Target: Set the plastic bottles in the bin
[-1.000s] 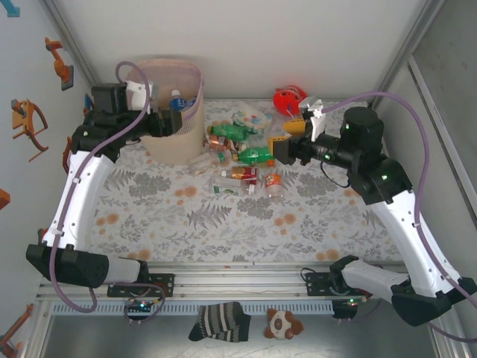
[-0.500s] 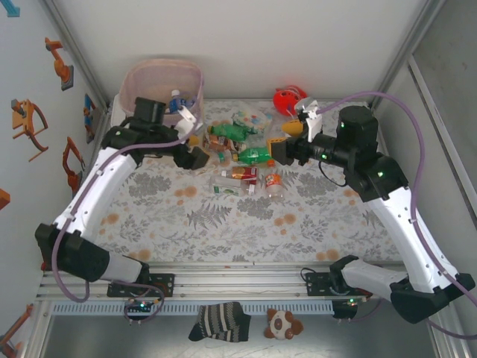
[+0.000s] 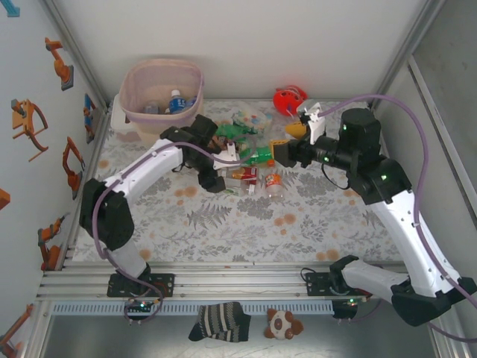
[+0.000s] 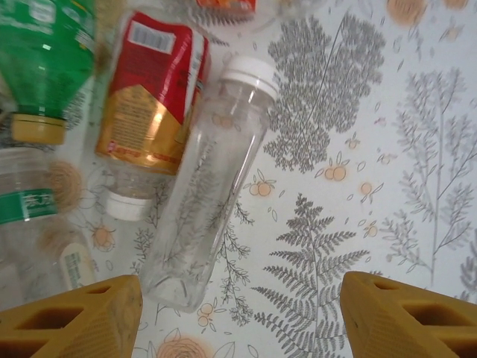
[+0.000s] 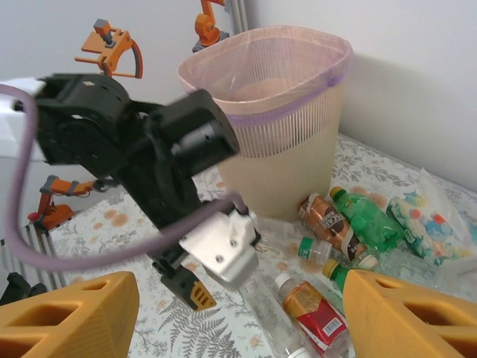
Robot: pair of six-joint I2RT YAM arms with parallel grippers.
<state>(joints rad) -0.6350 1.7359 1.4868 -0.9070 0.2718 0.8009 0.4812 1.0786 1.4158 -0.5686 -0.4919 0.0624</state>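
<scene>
The pink bin (image 3: 160, 88) stands at the far left corner with a blue-capped bottle (image 3: 174, 102) inside. The other plastic bottles (image 3: 250, 156) lie in a pile right of it. My left gripper (image 3: 215, 182) hangs open over the pile's near edge. Just ahead of its fingers (image 4: 74, 321) lies a clear white-capped bottle (image 4: 205, 216), beside a red-and-gold labelled one (image 4: 153, 89) and a green one (image 4: 45, 67). My right gripper (image 3: 276, 153) is open at the pile's right side, facing the bin (image 5: 272, 112), a green bottle (image 5: 365, 220) and the left gripper (image 5: 195, 289).
A red round toy (image 3: 287, 99) sits at the back, right of the pile. A patterned packet (image 3: 250, 119) lies behind the bottles. A small white box (image 3: 119, 123) stands against the bin's left side. The floral cloth (image 3: 246, 224) in front of the pile is bare.
My left arm has swung away from the bin's rim, rightward and toward the near side, down to the bottle pile. The right arm has hardly moved.
</scene>
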